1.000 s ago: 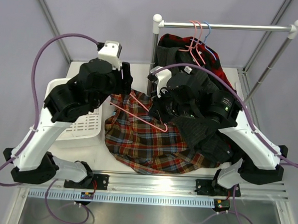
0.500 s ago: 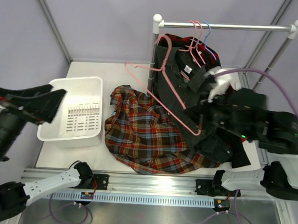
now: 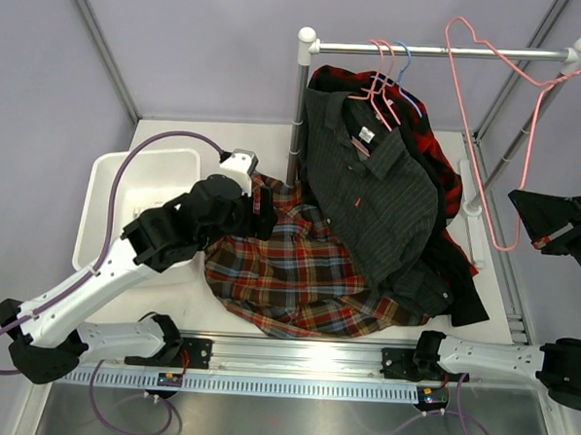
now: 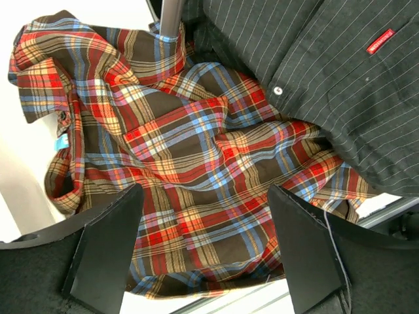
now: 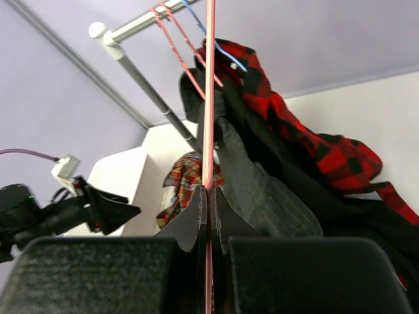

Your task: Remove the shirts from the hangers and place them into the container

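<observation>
Lying just beside the container (image 3: 96,207): plaid shirt (image 3: 287,276).

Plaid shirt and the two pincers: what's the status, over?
Left pincer open, above plaid shirt. Right pincer shut on bare pink hanger. Plaid shirt on table beside container, not in it. Pinstriped shirt overlaps plaid's edge.

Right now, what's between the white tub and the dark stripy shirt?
The plaid shirt lies crumpled between the container and the pinstriped shirt, the left gripper open above it; the top view shows this.
</observation>
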`<state>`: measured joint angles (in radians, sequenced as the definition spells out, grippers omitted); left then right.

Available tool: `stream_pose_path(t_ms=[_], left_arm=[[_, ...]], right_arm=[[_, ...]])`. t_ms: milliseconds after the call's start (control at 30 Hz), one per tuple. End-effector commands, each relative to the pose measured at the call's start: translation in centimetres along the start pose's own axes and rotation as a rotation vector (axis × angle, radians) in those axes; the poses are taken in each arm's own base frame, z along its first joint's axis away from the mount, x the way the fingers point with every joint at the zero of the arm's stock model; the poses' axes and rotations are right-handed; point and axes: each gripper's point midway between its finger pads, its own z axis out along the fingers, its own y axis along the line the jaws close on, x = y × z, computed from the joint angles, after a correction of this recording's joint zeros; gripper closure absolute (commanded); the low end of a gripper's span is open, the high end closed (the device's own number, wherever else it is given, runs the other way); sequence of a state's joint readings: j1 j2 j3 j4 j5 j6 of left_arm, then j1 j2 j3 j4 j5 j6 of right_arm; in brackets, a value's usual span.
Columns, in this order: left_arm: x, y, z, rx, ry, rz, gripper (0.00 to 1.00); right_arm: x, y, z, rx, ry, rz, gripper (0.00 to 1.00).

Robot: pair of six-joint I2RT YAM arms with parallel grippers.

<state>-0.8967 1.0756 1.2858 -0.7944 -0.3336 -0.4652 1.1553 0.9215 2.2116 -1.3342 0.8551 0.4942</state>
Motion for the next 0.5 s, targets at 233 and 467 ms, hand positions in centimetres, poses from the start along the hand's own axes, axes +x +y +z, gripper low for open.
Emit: stream_pose_path(t_ms=[233,467], left_arm=[[-0.3,-0.8,0.6,0.026,-0.061,-0.066,0.18],[0.1,-0.2,-0.1,0.027,-0.071,-0.072,0.18]], right_arm=[[7.5,-5.9,-0.4,0.2,0.197,-0.219,1.0],[10.0,-6.7,-0.9,0.192,0.256,-0.193,1.0]])
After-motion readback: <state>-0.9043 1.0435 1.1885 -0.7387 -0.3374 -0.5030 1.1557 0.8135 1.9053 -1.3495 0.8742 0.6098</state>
